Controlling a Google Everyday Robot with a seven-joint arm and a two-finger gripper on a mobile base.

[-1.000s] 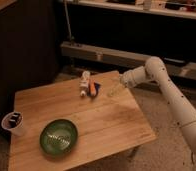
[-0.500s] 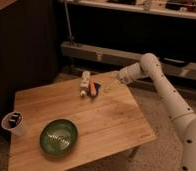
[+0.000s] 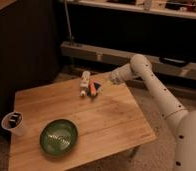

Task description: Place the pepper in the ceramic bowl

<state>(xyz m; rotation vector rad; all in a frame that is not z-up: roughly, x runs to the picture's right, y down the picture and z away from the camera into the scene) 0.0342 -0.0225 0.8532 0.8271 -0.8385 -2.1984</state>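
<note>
Pepper at the far desk edge, end effector just beside it

Nearest, the dark green ceramic bowl (image 3: 59, 137) sits on the front left part of the wooden desk (image 3: 111, 125) with nothing in it, and a white cup (image 3: 13, 123) stands at the left edge beside it. Well apart from the bowl, near the far edge, the orange pepper (image 3: 93, 87) lies against a white bottle (image 3: 84, 82) on its left, with a small blue object (image 3: 97, 93) on its right. The end effector (image 3: 104, 82) hangs just right of the pepper on the white arm (image 3: 156, 92); whether it is open or closed cannot be told.
</note>
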